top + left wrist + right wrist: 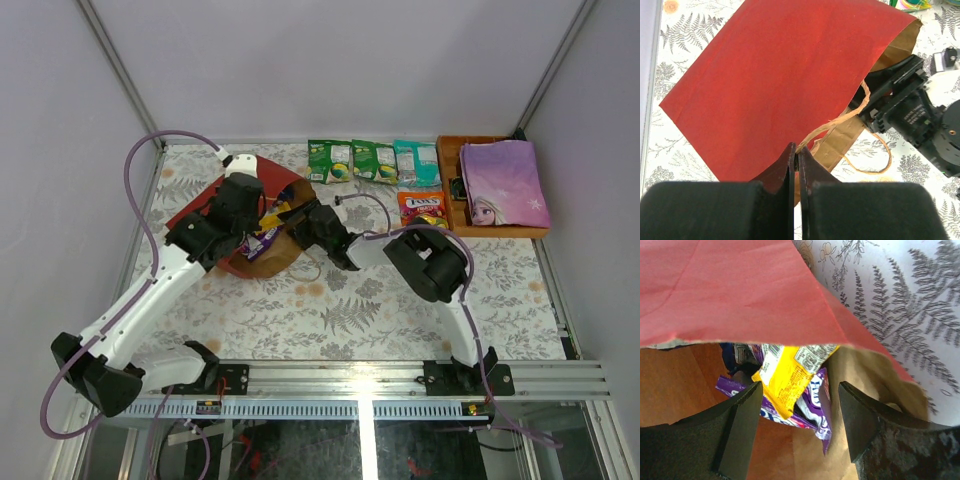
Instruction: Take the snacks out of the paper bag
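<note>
left jaws: pinched tight on the paper bag's tan handle | right jaws: apart inside the bag mouth, yellow snack (786,382) and purple snack (816,402) between them

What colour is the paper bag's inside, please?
The paper bag is brown inside; best in right wrist view.

2 arms (150,290): white links, black joints; purple cable (180,133) each; black wedge-shaped pincer fingers (740,430).
</note>
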### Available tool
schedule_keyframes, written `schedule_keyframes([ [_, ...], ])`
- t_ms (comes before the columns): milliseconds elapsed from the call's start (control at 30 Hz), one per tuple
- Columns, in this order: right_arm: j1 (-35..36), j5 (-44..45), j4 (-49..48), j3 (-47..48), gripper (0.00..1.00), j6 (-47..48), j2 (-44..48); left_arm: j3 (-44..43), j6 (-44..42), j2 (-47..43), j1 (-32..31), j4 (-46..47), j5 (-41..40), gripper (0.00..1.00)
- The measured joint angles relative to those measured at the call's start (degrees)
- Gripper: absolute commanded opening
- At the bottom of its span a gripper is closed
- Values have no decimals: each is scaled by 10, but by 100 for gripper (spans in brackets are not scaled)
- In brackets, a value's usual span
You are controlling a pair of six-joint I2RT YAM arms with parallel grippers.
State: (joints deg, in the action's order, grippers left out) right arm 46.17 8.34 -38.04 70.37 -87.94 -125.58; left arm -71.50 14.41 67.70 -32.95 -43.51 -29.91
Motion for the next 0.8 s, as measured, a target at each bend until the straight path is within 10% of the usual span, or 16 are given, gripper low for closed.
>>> schedule_keyframes([
  [800,16,85,34,86,21,4,-77,41,-12,6,25,58,66,0],
])
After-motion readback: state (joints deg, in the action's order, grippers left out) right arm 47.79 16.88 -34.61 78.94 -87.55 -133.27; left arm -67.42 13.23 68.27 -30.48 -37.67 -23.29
